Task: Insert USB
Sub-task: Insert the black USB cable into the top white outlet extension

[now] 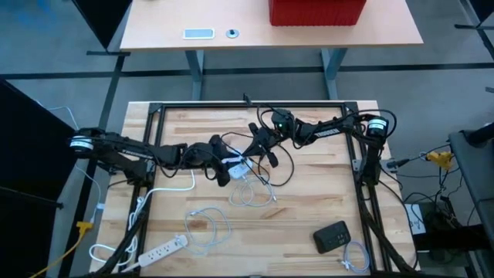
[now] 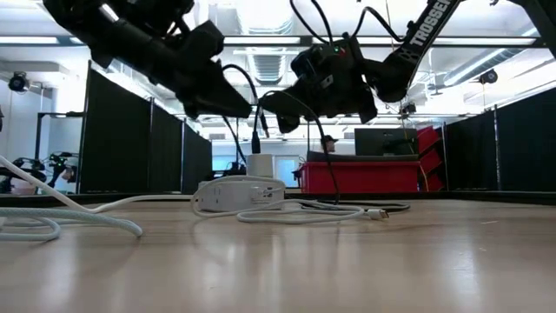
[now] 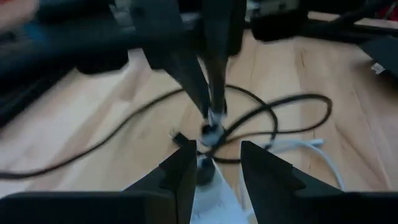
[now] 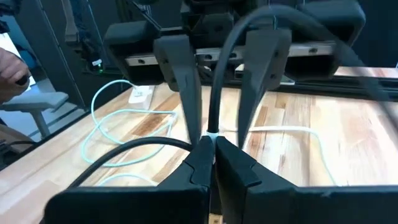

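A white charger (image 2: pixel 236 193) lies on the wooden table near its middle. A white cube (image 2: pixel 261 165) rises from it, and a black plug (image 2: pixel 258 139) stands on the cube's top. My left gripper (image 3: pixel 217 158) is open. Its fingers stand either side of the charger (image 3: pixel 214 194) in the left wrist view, and the low view shows them above it. My right gripper (image 4: pixel 211 146) comes from the table's right, facing the left one, and is shut on a black USB cable (image 1: pixel 287 166) just above the charger (image 1: pixel 238 168). My right gripper pinches the black cable (image 4: pixel 212 124) between its two shut fingers, near a small silvery end (image 3: pixel 214 121). The fingers slant down toward the charger from the table's right. The cable rises out of the fingertips, arches away and runs slack in loops over the table.
A pale blue cable coil (image 1: pixel 208 224) and a white power strip (image 1: pixel 166 249) lie near the front edge. A black box (image 1: pixel 332 235) sits at the front right. A black frame (image 1: pixel 247 104) borders the table. A person's hand (image 4: pixel 12 62) shows beyond the table.
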